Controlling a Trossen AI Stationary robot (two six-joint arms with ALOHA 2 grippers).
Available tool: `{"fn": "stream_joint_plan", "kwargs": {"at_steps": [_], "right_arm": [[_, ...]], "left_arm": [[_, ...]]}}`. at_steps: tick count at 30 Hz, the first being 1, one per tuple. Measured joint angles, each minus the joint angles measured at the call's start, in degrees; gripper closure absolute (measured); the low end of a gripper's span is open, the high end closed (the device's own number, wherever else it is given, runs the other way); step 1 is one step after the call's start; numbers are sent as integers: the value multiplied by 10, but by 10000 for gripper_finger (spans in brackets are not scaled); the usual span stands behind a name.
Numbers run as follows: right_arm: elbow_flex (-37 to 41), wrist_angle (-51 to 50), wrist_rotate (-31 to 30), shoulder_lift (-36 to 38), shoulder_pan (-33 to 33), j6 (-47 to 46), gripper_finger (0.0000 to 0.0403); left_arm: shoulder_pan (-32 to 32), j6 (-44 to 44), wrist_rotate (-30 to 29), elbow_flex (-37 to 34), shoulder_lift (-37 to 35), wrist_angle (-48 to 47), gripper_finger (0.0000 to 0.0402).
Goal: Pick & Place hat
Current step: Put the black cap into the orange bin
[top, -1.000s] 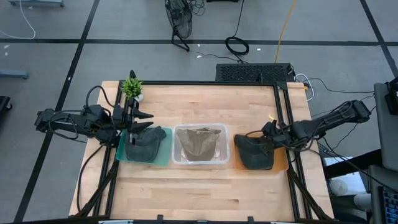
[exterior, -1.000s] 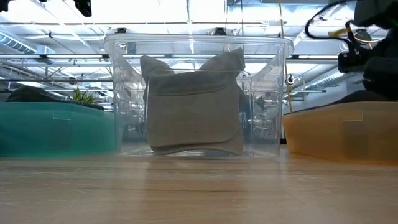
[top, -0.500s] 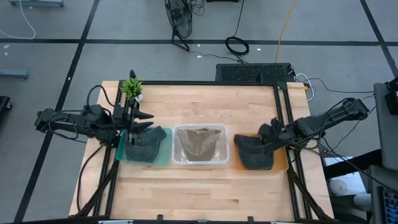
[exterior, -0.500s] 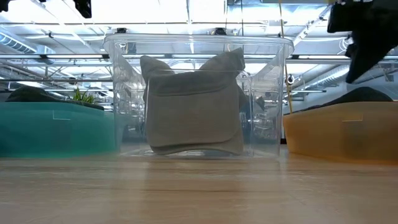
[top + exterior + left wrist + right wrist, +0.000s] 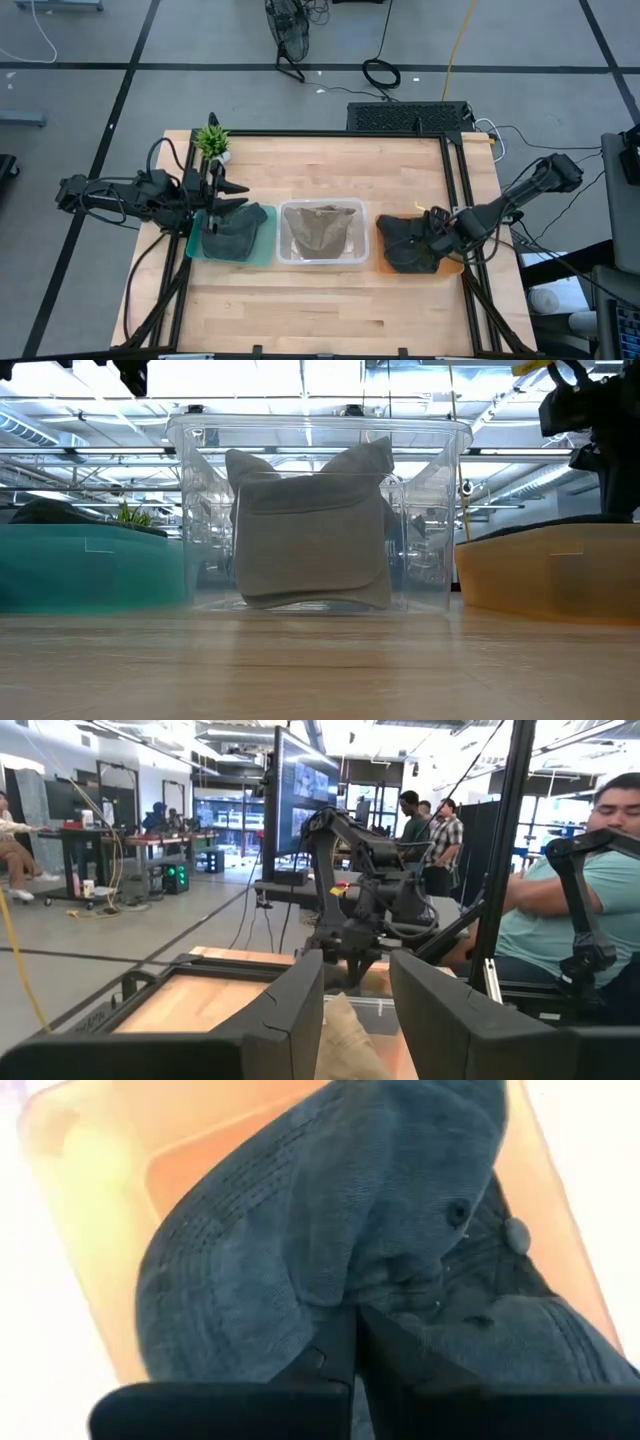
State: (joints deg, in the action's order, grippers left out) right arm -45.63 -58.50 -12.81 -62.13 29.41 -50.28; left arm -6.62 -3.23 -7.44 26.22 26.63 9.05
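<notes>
Since a second ago the right gripper (image 5: 432, 243) has shifted sideways above the orange tray, over the dark hat (image 5: 405, 245) lying in that tray, and its jaws have closed, pinching a fold of the hat's cloth. The table (image 5: 320, 300) holds a clear bin (image 5: 283, 258) with a tan hat (image 5: 320, 232) just left of the orange tray, then a teal tray (image 5: 262, 253) with another dark hat (image 5: 232, 230). The left gripper (image 5: 228, 196), jaws partly apart and holding nothing, waits over the teal tray's rear edge beside a small plant (image 5: 212, 138).
</notes>
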Motion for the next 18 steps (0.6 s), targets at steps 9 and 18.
{"fn": "stream_joint_plan", "kwargs": {"at_steps": [9, 18], "right_arm": [[104, 124, -40, 2, -1, -1, 397], [99, 79, -89, 29, -1, -11, 402]], "left_arm": [[0, -19, 0, 0, 0, -15, 275], [0, -19, 0, 0, 0, 6, 275]]}}
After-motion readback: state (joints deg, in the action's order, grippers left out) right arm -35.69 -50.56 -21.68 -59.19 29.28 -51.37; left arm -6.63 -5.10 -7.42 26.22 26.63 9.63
